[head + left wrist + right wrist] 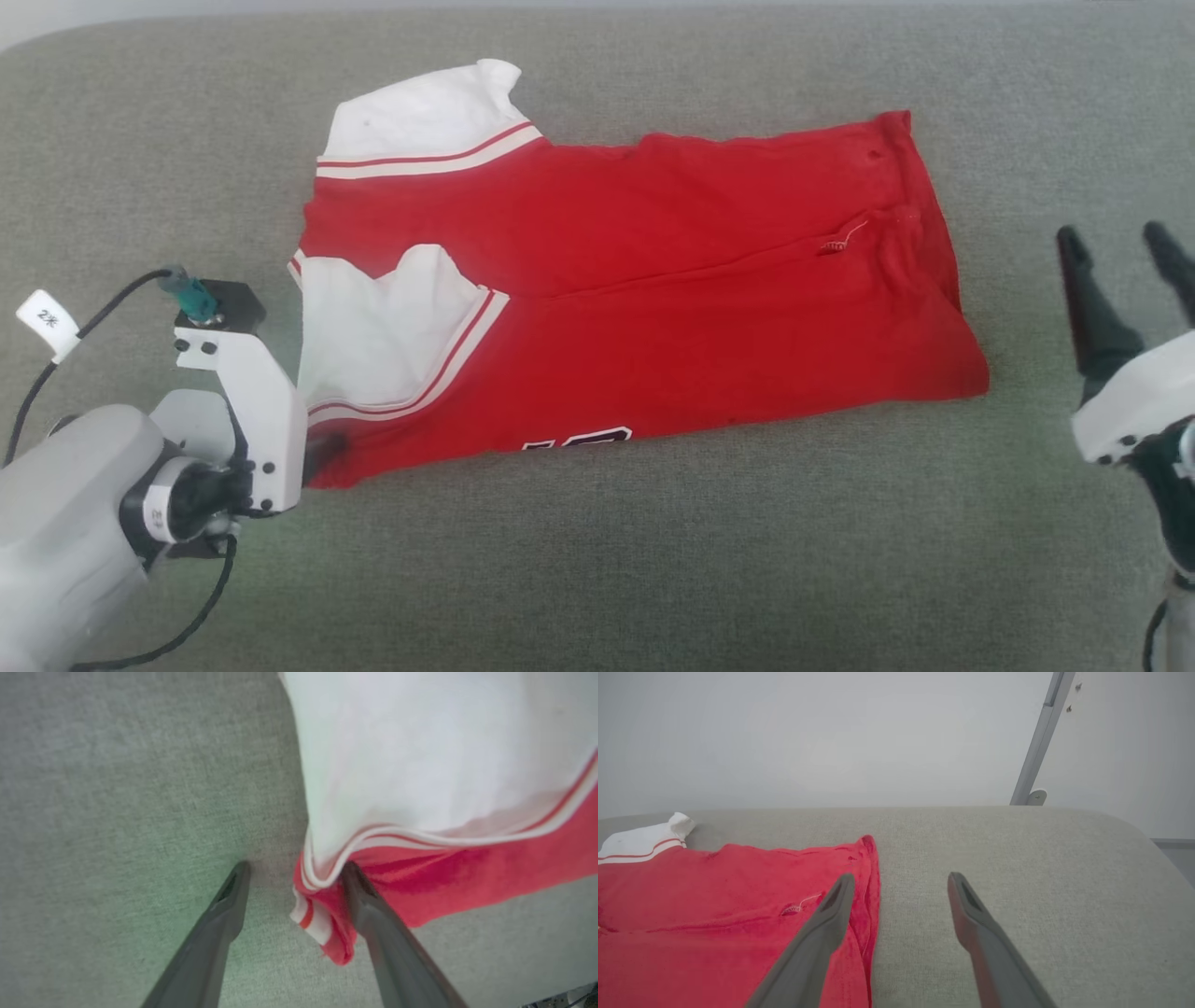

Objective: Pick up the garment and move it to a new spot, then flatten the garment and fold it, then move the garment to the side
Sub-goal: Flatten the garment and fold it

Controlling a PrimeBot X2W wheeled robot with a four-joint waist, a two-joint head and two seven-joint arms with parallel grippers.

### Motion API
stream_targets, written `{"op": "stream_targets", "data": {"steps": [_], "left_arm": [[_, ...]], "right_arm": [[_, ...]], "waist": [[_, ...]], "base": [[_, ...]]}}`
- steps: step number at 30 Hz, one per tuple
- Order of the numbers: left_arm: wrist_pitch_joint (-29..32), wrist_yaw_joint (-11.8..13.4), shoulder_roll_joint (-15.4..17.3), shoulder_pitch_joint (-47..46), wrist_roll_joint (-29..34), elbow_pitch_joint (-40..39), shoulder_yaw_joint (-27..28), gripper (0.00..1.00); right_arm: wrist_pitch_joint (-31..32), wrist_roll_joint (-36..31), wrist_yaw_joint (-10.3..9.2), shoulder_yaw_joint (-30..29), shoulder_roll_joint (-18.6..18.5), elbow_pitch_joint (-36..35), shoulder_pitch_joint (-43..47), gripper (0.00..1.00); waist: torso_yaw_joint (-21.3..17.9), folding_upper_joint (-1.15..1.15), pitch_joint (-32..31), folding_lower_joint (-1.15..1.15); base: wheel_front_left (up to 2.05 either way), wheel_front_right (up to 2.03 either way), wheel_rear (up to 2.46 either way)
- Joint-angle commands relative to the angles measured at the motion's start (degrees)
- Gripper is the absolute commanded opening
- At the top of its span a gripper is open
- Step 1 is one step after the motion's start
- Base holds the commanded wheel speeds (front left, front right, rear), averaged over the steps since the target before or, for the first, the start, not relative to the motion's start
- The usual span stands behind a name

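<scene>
The folded garment (653, 280) lay on the grey cushion (653, 560) — left gripper (294, 868), jaws apart, at its corner, perhaps touching; right gripper (1113, 238) spread wide, just beside it.

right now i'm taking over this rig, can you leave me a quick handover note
Left gripper: jaws open, astride the near left corner of the jersey, not closed on it.
Right gripper: jaws open, empty, just off the jersey's right edge.
Jersey: lies flat on the grey cushion, folded lengthwise, both white sleeves at the left end.
Done: flattened and folded once, it seems.
Left: probably another fold, then move it to the side.
</scene>
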Motion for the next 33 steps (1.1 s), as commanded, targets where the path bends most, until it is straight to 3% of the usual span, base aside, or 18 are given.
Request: {"op": "stream_targets", "data": {"steps": [1,2,3,4,9,18,23,24,25,33], "left_arm": [[-0.40,-0.96,-1.38,2.08,-1.18,2.28,-0.51,1.00],[-0.83,-1.80,-2.13,2.31,-0.91,3.46,-0.73,0.95],[-1.30,-2.84,-2.61,2.20,-0.12,4.53,-1.20,0.36],[-1.34,-3.61,-3.19,2.12,0.09,5.58,-1.59,0.00],[-2.06,-6.96,-5.67,0.89,0.71,8.40,-2.51,0.00],[-3.75,-9.94,-9.73,-1.46,1.54,11.40,-2.48,0.00],[-4.34,-10.78,-11.27,-2.08,1.75,12.36,-2.51,0.00],[-4.54,-10.85,-11.49,-2.21,1.79,12.65,-2.47,0.00],[-4.70,-10.93,-11.67,-2.29,1.89,12.97,-2.49,0.00],[-5.38,-11.28,-10.77,-2.55,1.37,14.81,-1.64,0.00]], "right_arm": [[1.21,0.59,0.01,0.71,-0.10,0.22,0.53,1.00],[2.57,0.95,0.01,1.43,-0.48,0.66,0.82,1.00],[3.95,1.38,0.00,2.14,-0.88,0.92,1.09,1.00],[5.54,2.03,0.00,2.66,-1.14,1.30,1.10,1.00],[15.76,4.65,0.01,5.24,-2.74,4.21,0.25,1.00],[31.49,6.76,0.00,7.57,-5.39,11.15,-5.36,1.00],[36.58,6.60,0.01,9.90,-5.65,16.89,-7.43,1.00],[37.78,6.90,0.01,10.99,-5.86,17.72,-7.54,0.60],[38.32,7.39,0.01,11.80,-6.10,18.22,-7.53,0.00],[38.51,8.82,0.00,12.17,-8.87,18.02,-8.50,0.00]], "waist": [[-0.34,0.00,0.31,0.00],[-0.50,0.00,0.44,0.00],[-0.61,0.00,0.60,0.00],[-0.62,0.00,0.77,0.00],[0.01,0.00,1.37,0.00],[2.60,0.00,3.10,0.00],[3.75,0.00,3.88,0.00],[3.90,0.00,3.96,0.00],[4.04,0.00,4.01,0.00],[4.29,0.00,3.42,0.00]], "base": [[0.00,0.00,0.00],[0.00,0.00,0.00],[0.00,0.00,0.00],[0.00,0.00,0.00],[0.00,0.00,0.00],[0.00,0.00,0.00],[0.00,0.00,0.00],[0.00,0.00,0.00],[0.00,0.00,0.00],[0.00,0.00,0.00]]}}
